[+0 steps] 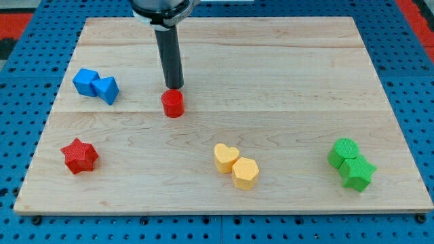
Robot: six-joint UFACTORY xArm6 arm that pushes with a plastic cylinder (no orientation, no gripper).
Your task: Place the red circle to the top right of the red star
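Note:
The red circle (173, 104), a short red cylinder, stands on the wooden board left of centre. The red star (79, 156) lies at the view's lower left, well below and left of the circle. My tip (175, 87) is just above the red circle at its upper edge, touching it or nearly so. The dark rod rises from there to the view's top.
Two blue blocks (95, 85) sit together at the left, above the star. A yellow heart (226, 157) and a yellow hexagon (245, 173) touch at bottom centre. A green cylinder (344, 152) and a green star-like block (357, 173) sit at the lower right. The wooden board (285, 74) lies on blue pegboard.

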